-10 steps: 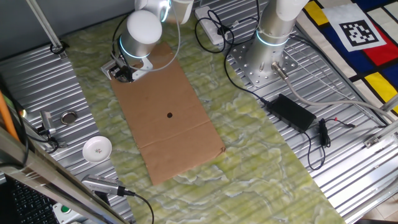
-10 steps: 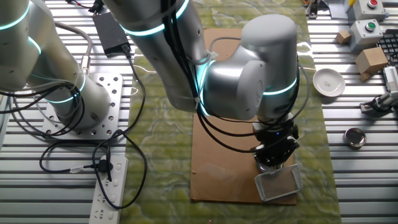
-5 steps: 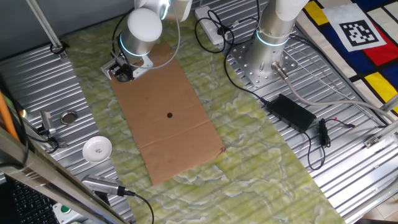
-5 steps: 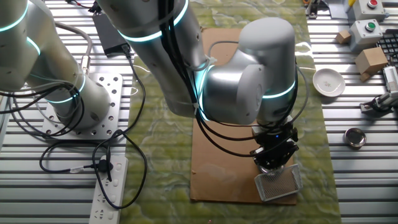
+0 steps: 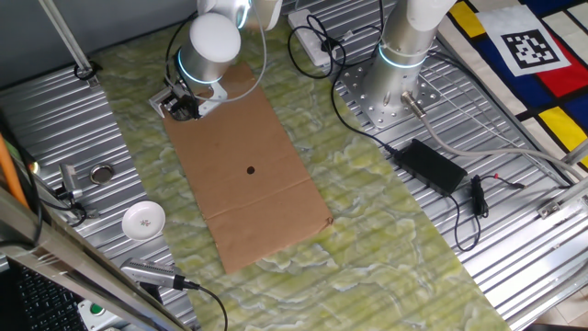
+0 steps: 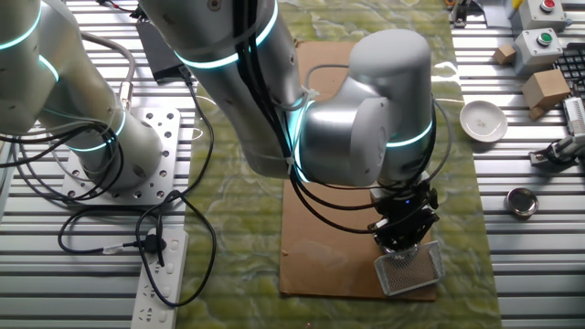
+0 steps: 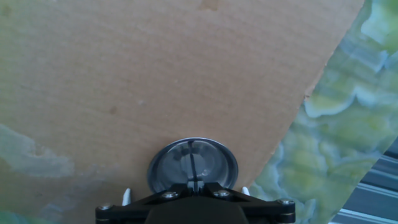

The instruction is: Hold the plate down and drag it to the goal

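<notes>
In the hand view the plate (image 7: 193, 163), a small silvery disc with a raised rim, lies on the brown cardboard right under my fingertips. My gripper (image 7: 194, 181) is shut, with its tips resting on the disc's centre. Two white tips of the goal (image 7: 126, 196) show on either side of the disc. In one fixed view my gripper (image 5: 181, 108) is at the cardboard's far left corner, over the white goal (image 5: 162, 99), and hides the plate. In the other fixed view my gripper (image 6: 400, 243) stands at the edge of the goal (image 6: 410, 269).
The cardboard sheet (image 5: 248, 175) lies on a green mat and has a black dot (image 5: 251, 169). A white dish (image 5: 144, 220) and another metal ring (image 5: 101, 172) sit to the left on the ribbed table. A power adapter (image 5: 430, 165) and cables lie to the right.
The arm's wrist has shifted very slightly. The gripper and the plate stay in about the same place at the goal.
</notes>
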Robot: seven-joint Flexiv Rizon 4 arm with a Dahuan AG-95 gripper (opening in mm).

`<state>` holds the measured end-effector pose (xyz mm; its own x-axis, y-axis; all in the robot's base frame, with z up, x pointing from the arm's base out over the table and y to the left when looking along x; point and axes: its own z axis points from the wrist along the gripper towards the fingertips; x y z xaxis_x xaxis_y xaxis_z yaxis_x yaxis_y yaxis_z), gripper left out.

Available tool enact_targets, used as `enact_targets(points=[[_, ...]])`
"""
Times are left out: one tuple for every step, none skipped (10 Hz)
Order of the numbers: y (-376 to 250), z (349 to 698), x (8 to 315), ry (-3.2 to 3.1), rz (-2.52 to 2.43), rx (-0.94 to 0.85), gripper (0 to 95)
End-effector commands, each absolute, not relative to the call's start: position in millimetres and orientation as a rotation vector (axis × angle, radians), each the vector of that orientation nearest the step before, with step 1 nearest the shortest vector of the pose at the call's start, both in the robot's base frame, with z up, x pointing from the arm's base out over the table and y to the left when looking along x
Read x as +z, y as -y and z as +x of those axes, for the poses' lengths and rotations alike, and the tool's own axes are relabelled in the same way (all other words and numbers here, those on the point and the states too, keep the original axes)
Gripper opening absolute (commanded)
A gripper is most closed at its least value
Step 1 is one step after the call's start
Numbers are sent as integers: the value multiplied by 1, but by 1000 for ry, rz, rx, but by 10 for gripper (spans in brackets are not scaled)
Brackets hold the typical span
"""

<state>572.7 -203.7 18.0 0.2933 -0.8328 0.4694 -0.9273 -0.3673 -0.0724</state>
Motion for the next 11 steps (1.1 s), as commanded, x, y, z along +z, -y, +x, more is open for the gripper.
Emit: enact_targets(points=[[204, 572, 18, 1614, 2339, 656, 0], [204, 572, 18, 1602, 2336, 662, 0], [204, 572, 18, 1595, 2335, 664, 0], [204, 572, 18, 1588, 2335, 666, 0], [204, 572, 18, 1582, 2334, 669, 0], [204, 573, 18, 1574, 2336, 672, 0], [205, 573, 17, 1572, 2337, 674, 0], [205, 573, 16, 1568, 2337, 676, 0], [205, 573, 16, 1565, 2336, 677, 0], [205, 573, 15, 1563, 2335, 680, 0], [206, 573, 16, 1555, 2332, 687, 0]])
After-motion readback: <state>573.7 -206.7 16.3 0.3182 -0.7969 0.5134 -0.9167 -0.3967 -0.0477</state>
